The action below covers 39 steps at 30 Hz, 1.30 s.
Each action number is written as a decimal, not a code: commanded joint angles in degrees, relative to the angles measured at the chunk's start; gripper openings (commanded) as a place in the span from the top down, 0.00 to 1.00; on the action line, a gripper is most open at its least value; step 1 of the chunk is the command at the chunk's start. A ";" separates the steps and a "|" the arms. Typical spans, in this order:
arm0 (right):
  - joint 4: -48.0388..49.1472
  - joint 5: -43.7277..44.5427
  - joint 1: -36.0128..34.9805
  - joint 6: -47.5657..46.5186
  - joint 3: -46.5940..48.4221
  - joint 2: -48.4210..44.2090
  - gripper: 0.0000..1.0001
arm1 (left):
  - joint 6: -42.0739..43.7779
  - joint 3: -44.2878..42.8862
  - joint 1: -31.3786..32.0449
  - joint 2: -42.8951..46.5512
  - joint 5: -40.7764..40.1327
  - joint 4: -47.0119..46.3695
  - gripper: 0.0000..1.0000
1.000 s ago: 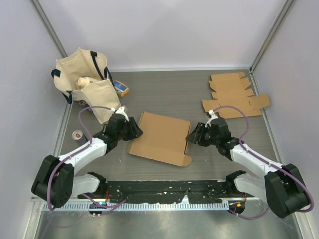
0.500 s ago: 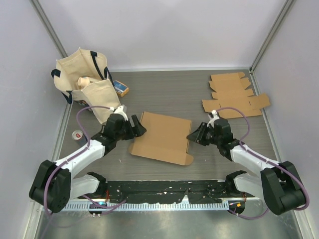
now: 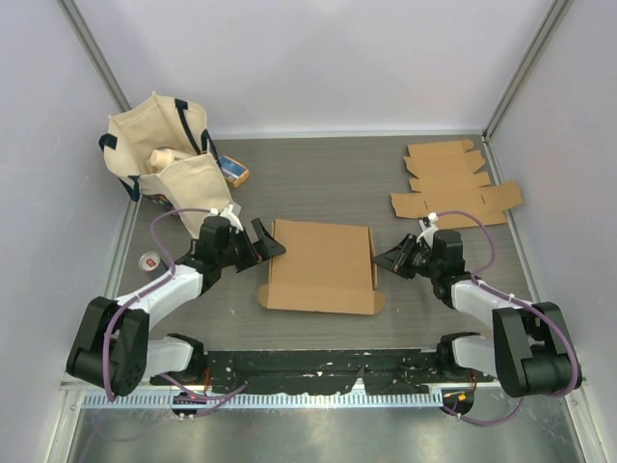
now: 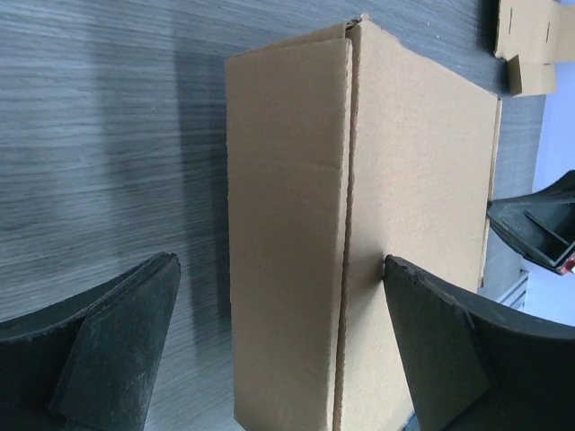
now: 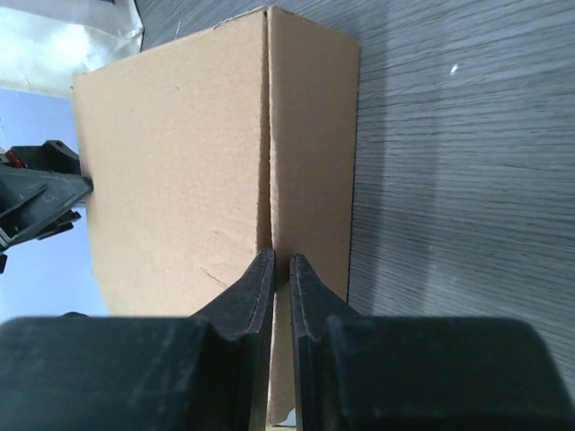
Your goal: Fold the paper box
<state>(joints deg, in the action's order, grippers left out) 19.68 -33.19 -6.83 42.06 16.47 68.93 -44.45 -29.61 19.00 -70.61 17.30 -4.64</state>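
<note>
Near edge of the tabletop: bases of both arms, bolted side by side. Just beyond, far left: small can with a red top, apart from everything else.

Mid-tabletop: cardboard box, brown, folded into a low box shape, lying flat between the two claws, a small tab jutting from its near right corner.

At its left edge: left claw, spread wide. In the left wrist view, one finger over bare tabletop beside the box, the other overlapping the box's top face; nothing gripped.

At its right edge: right claw, fingers drawn almost together with only a sliver of gap. In the right wrist view, tips set at the crease between top face and side wall; cannot tell whether any cardboard is pinched between them.

Farther back, right: flat unfolded cardboard sheets, near the far right corner, well apart from the box.

Farther back, left: cream tote bag with dark handles, slumped open. Just beside it: a small blue-and-orange packet.
</note>
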 commanded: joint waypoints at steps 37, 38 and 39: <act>-42.35 32.91 -18.10 -24.64 30.45 -11.71 0.19 | -27.10 -0.80 -5.11 -2.61 22.68 -5.13 0.37; -42.53 36.23 -24.66 -27.01 31.86 -11.54 0.19 | -26.84 -2.02 -6.34 -2.43 23.21 -2.76 0.37; -42.53 35.74 -27.94 -32.08 34.31 -11.19 0.18 | -26.92 -2.30 -6.87 -1.82 23.91 0.13 0.37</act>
<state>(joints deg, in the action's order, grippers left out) -15.70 -8.88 -22.90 23.83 42.83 58.02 -68.99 -28.03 15.03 -75.09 35.53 -15.31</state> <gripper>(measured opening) 0.810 0.635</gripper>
